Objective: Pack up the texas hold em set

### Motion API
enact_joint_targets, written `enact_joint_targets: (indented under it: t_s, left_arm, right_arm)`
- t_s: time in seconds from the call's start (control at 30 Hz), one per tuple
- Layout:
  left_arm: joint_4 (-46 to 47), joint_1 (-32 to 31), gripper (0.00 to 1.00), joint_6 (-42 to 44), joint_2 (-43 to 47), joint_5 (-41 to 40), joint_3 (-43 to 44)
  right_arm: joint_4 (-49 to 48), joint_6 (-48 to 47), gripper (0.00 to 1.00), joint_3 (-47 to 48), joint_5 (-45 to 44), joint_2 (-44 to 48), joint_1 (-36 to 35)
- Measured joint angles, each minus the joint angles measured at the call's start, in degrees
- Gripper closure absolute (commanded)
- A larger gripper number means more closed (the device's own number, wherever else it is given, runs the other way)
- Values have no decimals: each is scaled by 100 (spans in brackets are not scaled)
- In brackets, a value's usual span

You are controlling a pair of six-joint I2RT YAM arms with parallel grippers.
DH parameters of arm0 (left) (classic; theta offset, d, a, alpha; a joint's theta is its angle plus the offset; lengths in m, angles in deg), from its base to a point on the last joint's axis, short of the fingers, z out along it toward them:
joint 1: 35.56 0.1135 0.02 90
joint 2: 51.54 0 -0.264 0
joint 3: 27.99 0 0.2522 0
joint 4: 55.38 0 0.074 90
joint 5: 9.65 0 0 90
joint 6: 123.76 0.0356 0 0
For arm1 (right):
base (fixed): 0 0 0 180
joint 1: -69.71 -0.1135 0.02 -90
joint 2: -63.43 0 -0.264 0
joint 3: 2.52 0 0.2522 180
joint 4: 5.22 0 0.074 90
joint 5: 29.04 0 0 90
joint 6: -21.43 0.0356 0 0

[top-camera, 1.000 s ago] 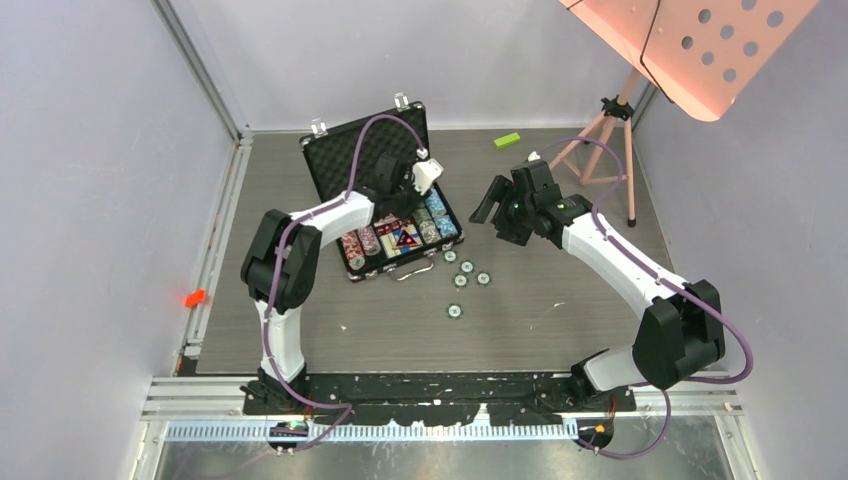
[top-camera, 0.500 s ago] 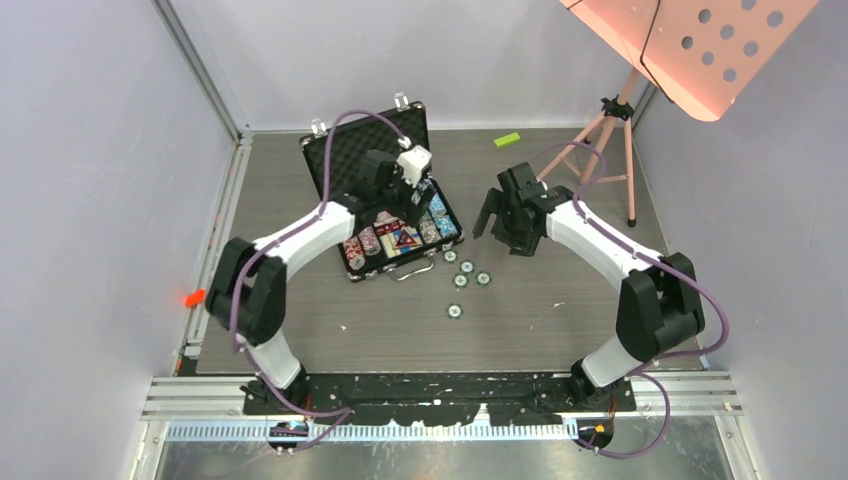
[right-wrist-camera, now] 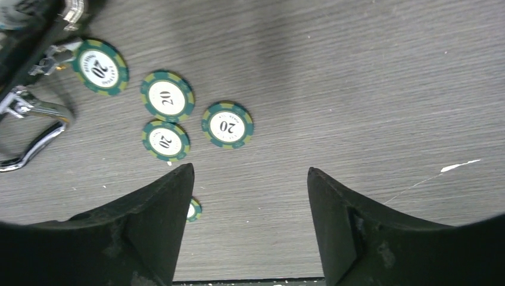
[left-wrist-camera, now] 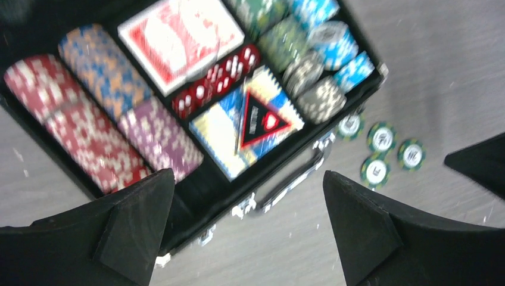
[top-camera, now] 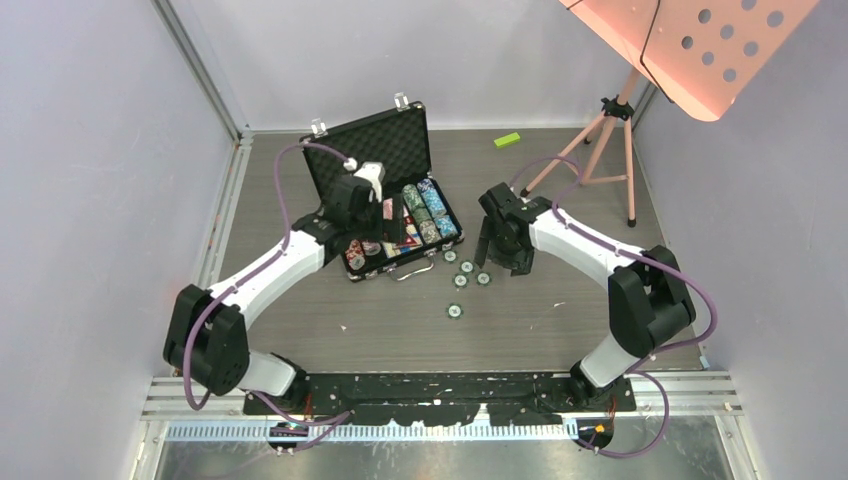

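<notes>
A small black briefcase lies open on the grey table. Its foam-lined lid stands upright at the back. Inside it are rows of striped poker chips packed on edge in red, orange, purple, green, blue and grey. The left wrist view is blurred, so the rows cannot be counted reliably. Between the rows sit one red-backed card deck, a line of red dice and a second pack with a red and black triangle on it. A silver handle lies on the briefcase's front wall.

Five loose green-rimmed chips, each with a white centre marked 20, lie on the table. Four cluster just in front of the briefcase beside its handle, and the fifth lies apart, nearer the robot.

The left gripper hangs over the briefcase's front edge, jaws spread wide and empty. The right gripper hangs just right of the chip cluster, jaws apart with nothing between them.

One green block and one pink tripod stand stand right of the briefcase.
</notes>
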State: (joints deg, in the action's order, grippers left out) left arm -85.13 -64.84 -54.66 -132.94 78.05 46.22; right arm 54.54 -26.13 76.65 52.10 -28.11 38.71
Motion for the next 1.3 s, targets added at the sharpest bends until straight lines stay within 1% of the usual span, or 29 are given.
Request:
enact_joint_targets:
  t_s: [0.1,0.2,0.53,0.73,0.9,1.1,1.23,1.3]
  left_arm:
    - [-273,0,0,-144,245,7,-457]
    - [-435,0,0,-188,476,11,-664]
    - [-450,0,0,-299,1117,-116,-887]
    - [-514,0,0,-343,1191,-254,-984]
    - [-603,0,1,-402,1239,-452,-984]
    - [-625,0,2,-431,1244,-503,-984]
    - [-647,0,2,-446,1244,-503,-984]
    - [-662,0,2,-446,1244,-503,-984]
  right_arm:
    - [-46,15,31,-129,76,-50,0]
    - [-188,20,33,-168,197,-173,-20]
    - [-575,44,32,-221,282,-422,-120]
    - [-614,42,32,-221,278,-717,-120]
    - [-664,42,32,-221,262,-787,-120]
    - [-688,42,32,-214,243,-977,-120]
    - [-636,37,34,-109,188,-1058,-146]
    - [-603,37,37,-87,151,-1082,-162]
